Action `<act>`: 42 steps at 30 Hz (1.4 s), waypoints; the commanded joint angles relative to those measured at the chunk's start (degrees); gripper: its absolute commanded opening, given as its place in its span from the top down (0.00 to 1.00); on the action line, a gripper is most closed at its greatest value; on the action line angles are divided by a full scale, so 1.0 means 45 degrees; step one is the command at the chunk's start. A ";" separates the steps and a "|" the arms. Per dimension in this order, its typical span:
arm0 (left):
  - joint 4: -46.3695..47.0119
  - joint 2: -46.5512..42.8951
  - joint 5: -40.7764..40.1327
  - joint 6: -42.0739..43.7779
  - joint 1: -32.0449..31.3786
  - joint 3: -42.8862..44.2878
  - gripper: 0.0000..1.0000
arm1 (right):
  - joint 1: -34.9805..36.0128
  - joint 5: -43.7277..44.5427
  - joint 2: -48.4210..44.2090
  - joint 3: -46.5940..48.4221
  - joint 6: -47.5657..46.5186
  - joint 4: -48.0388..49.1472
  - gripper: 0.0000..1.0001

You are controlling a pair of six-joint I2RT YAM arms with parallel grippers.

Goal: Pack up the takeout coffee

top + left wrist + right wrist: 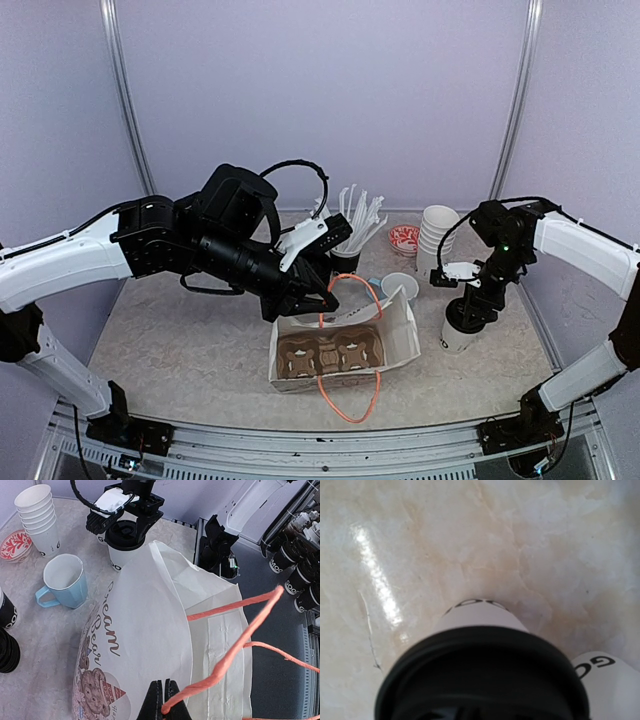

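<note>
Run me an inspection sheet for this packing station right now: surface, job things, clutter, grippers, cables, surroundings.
Surface: marbled beige tabletop, no spills seen.
Job's things: lidded coffee cup upright beside the paper bag; second printed cup close beside it; brown cup carrier inside the bag, no cups in it.
Clutter: blue mug, stack of plain cups, red patterned bowl, black cup of straws.
Grippers: left gripper shut on the orange bag handle; right gripper closed around the first cup's lid.
Cables: black cable looping above the left arm.
Surroundings: lilac backdrop; metal frame strips and a front rail.
</note>
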 commanded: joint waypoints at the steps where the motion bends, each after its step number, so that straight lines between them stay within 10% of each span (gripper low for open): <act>1: -0.0089 0.0128 0.0124 0.0103 0.0149 -0.0181 0.98 | 0.0157 -0.0640 -0.0218 0.0092 0.0113 -0.0463 1.00; 30: 0.0222 0.0480 -0.1124 -0.1301 0.1447 0.0687 0.99 | 0.1585 -1.0700 -0.0940 1.1514 -0.0982 -0.2587 1.00; 42: 0.0343 0.0238 -0.1760 -0.2043 0.1577 0.0669 1.00 | 0.6489 -0.6600 -0.1069 0.8433 0.0112 -0.0708 1.00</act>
